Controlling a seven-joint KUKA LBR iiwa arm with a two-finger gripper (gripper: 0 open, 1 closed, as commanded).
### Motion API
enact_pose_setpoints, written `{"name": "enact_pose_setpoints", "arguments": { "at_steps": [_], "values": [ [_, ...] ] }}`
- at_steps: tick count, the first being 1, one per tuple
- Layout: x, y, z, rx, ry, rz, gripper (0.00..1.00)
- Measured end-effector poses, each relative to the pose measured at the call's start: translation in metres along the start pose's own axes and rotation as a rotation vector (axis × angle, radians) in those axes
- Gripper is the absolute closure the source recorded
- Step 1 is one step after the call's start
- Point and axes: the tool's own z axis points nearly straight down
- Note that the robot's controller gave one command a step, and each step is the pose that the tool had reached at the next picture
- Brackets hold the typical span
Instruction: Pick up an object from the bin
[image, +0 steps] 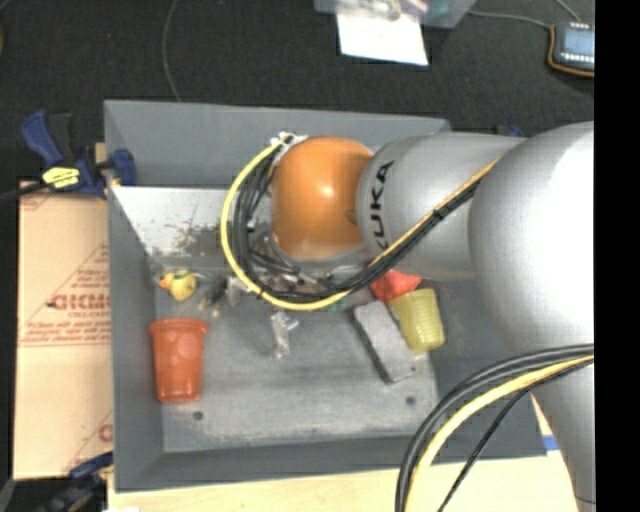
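Observation:
My gripper (281, 334) hangs below the orange wrist cover, low over the bin's floor near its middle. Nothing shows in it. An orange plastic cup (177, 358) lies to its left, near the bin's left wall. A small yellow toy (181, 286) lies at the upper left, with a small dark thing (214, 292) just right of it. To the gripper's right a grey block (383, 341) lies flat, and a yellow ribbed cup (419, 319) rests on its side against it.
A red thing (393, 286) peeks out from under the arm behind the yellow ribbed cup. The arm covers the bin's back and right part. Bare floor lies along the front wall.

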Motion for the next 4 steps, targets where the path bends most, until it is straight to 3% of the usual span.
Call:
{"name": "enact_pose_setpoints", "arguments": {
  "at_steps": [1,2,3,4],
  "values": [
    [-0.035,0.025,-0.057,0.002,-0.006,-0.083,0.00],
    [-0.055,0.047,-0.006,-0.003,-0.003,-0.391,0.00],
    [-0.033,-0.013,0.024,0.000,-0.007,-0.133,0.00],
    [-0.025,-0.030,0.022,0.000,-0.014,-0.439,1.00]
  ]
}}
